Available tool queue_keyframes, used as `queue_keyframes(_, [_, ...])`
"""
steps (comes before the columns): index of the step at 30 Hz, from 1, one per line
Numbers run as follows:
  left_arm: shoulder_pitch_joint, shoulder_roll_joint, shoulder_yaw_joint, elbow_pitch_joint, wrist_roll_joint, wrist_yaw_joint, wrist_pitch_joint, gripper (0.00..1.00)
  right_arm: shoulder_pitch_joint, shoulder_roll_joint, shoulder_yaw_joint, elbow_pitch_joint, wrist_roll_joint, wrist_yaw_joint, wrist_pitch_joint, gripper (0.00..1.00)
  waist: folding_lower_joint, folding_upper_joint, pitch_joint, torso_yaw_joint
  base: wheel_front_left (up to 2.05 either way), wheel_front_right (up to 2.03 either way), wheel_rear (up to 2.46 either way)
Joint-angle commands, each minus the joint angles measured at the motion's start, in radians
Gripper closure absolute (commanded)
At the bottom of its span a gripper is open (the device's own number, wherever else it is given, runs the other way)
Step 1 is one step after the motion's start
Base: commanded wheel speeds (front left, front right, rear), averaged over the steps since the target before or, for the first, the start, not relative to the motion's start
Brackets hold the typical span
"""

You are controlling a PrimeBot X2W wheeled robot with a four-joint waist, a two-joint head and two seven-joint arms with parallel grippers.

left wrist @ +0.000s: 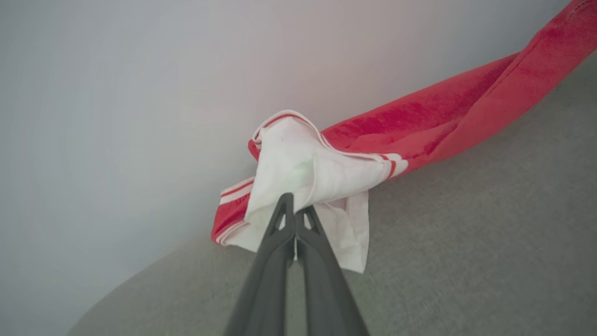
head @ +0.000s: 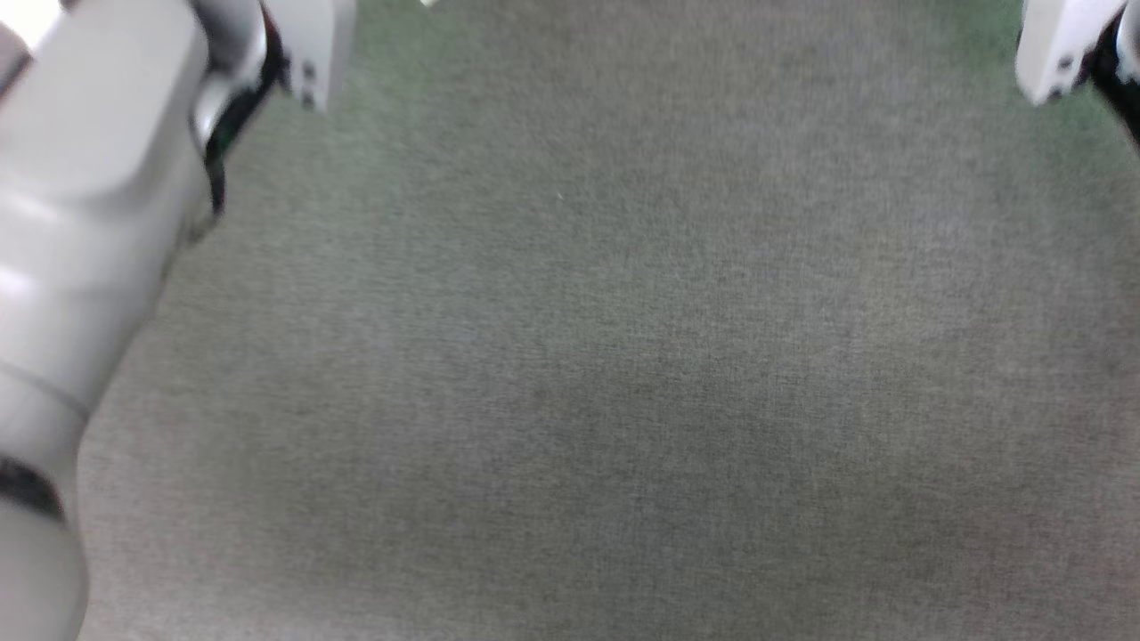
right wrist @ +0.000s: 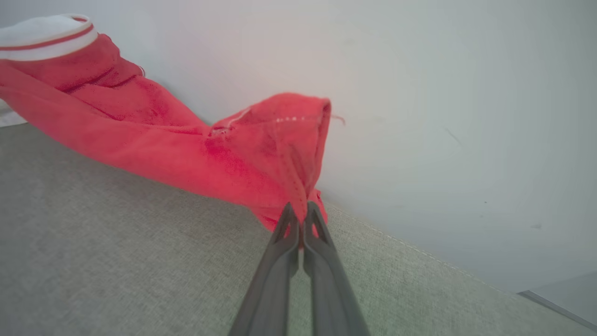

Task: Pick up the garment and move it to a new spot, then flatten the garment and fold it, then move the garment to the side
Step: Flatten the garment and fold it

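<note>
Fingers of the left gripper [left wrist: 296, 207] press together on a bunched white sleeve of the garment [left wrist: 303, 163], just at their tips; the sleeve's red-and-white striped trim curls round the pinch and a white flap hangs down beside the fingers. From there the red body runs as a twisted band toward the upper right of the left wrist view, over the grey cloth surface [left wrist: 466, 242] and against a pale wall [left wrist: 116, 93]. The right gripper [right wrist: 299, 209] has its fingers closed on a red stitched edge of the same garment [right wrist: 163, 135], which rises above the tips and trails off to the upper left of the right wrist view. In the head view a pale left forearm [head: 80, 223] crosses the grey surface [head: 623, 356]
</note>
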Motion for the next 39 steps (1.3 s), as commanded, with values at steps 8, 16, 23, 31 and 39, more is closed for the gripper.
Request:
queue_keyframes(8, [0.295, 0.131, -0.041, -0.259, -0.152, 0.016, 0.170, 1.00, 0.264, -0.137, 0.025, -0.170, 0.152, -0.001, 0.039, 1.00, 0.0000, 0.0000, -0.227, 0.043, 0.00, 0.00, 0.00])
queue_keyframes(16, [0.595, 0.321, -0.046, -0.649, -0.282, 0.203, 0.275, 1.00, 0.565, -0.255, 0.002, -0.338, 0.254, -0.001, 0.084, 1.00, 0.0000, 0.0000, -0.334, 0.035, 0.00, 0.00, 0.00])
queue_keyframes(23, [0.834, 0.501, -0.062, -0.999, -0.355, 0.419, 0.289, 1.00, 0.824, -0.346, -0.061, -0.496, 0.299, -0.002, 0.151, 1.00, 0.0000, 0.0000, -0.384, 0.028, 0.00, 0.00, 0.00])
queue_keyframes(31, [1.040, 0.619, -0.080, -1.207, -0.445, 0.591, 0.262, 1.00, 1.155, -0.414, -0.191, -0.698, 0.337, -0.002, 0.251, 1.00, 0.0000, 0.0000, -0.411, 0.034, 0.00, 0.00, 0.00])
queue_keyframes(39, [1.164, 0.673, -0.079, -1.275, -0.508, 0.672, 0.198, 1.00, 1.467, -0.382, -0.377, -0.907, 0.283, -0.002, 0.372, 1.00, 0.0000, 0.0000, -0.399, 0.029, 0.00, 0.00, 0.00])
